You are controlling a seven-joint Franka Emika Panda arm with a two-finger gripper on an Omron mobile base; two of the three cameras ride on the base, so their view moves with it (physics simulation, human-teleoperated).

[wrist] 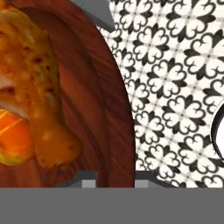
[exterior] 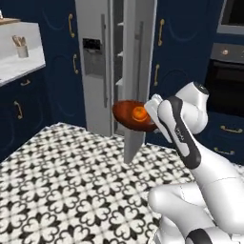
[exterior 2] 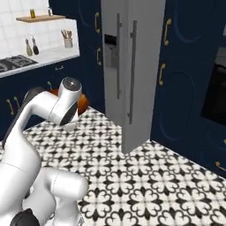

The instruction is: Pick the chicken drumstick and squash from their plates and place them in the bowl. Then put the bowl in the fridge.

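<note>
Two foods lie in the bowl [wrist: 109, 109]: the chicken drumstick [wrist: 41, 87], its long axis running up and down the hand view with one rounded end low toward the hand [wrist: 114, 180], and the squash [wrist: 15, 135] touching its left side. The hand pinches the bowl's rim, one finger [wrist: 89, 180] inside, the other outside. In the left base view the bowl [exterior: 125, 113] hangs above the patterned floor [exterior: 71, 181], tilted, the squash [exterior: 139, 113] showing inside. Just beyond it stands the edge of the open fridge door [exterior: 138, 71]; the fridge [exterior: 95, 57] rises behind, shelves visible in the gap.
</note>
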